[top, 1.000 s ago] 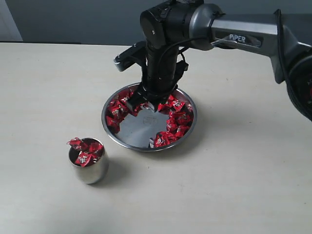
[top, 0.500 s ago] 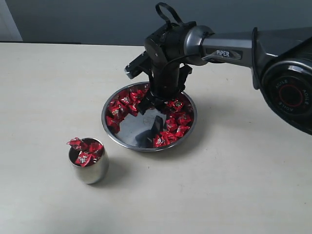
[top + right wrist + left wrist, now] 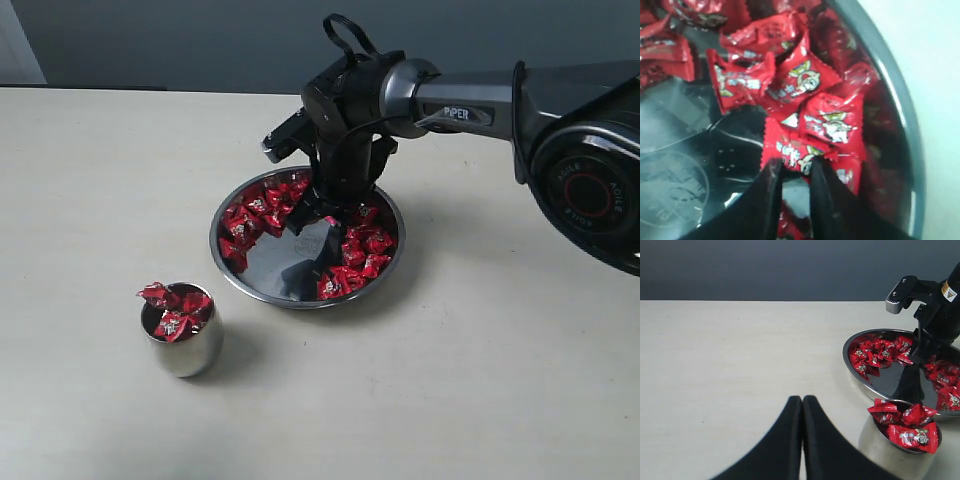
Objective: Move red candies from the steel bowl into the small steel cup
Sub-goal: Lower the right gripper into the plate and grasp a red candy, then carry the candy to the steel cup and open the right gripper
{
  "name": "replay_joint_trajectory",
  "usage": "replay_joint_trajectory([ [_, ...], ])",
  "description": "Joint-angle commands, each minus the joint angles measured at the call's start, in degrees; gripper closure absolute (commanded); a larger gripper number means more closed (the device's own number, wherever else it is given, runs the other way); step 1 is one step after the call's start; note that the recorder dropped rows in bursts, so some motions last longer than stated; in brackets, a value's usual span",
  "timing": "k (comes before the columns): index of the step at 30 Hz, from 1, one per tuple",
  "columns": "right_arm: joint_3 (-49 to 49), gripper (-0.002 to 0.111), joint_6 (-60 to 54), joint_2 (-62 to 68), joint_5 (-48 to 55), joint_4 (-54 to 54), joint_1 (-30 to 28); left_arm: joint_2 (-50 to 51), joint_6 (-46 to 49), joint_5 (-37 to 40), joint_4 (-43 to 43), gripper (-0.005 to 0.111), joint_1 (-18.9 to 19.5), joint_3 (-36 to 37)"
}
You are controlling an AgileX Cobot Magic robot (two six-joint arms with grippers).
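Right gripper among red candies in steel bowl — grip unclear

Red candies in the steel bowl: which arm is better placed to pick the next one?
Right. The right hand is down inside the steel bowl, fingers either side of a red candy. The left hand is shut and outside the bowl.

You see a pale beige tabletop under soft, even light. A dark grey-blue wall runs behind its far edge, with a white strip at far left.
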Motion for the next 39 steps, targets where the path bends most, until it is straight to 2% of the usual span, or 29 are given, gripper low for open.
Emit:
replay_joint_trajectory([
  [1, 0.1, 0.105, 0.2, 0.4, 1.0, 2.2, -0.2, -0.3, 0.0, -0.7, 0.0, 0.106, 0.3, 0.3],
  [3, 0.1, 0.109, 0.2, 0.4, 1.8, 2.4, -0.2, -0.3, 0.0, -0.7, 0.0, 0.106, 0.3, 0.3],
  [14, 0.1, 0.109, 0.3, -4.2, 4.8, 5.8, -0.2, -0.3, 0.0, -0.7, 0.0, 0.106, 0.3, 0.3],
  [19, 0.1, 0.109, -3.5, -8.5, 4.8, 15.0, -0.2, -0.3, 0.0, -0.7, 0.0, 0.106, 0.3, 0.3],
  [23, 0.1, 0.109, -12.5, -11.2, 6.2, 29.5, 0.0, -0.3, 0.1, -0.7, 0.0, 0.106, 0.3, 0.3],
  [27, 0.1, 0.109, -20.1, -12.2, 9.7, 38.1, 1.8, -0.3, 0.1, -0.7, 0.0, 0.106, 0.3, 0.3],
  [39, 0.1, 0.109, -22.9, -12.0, 12.5, 37.6, 9.9, -0.3, 0.1, -0.6, 0.0, 0.106, 0.3, 0.3],
])
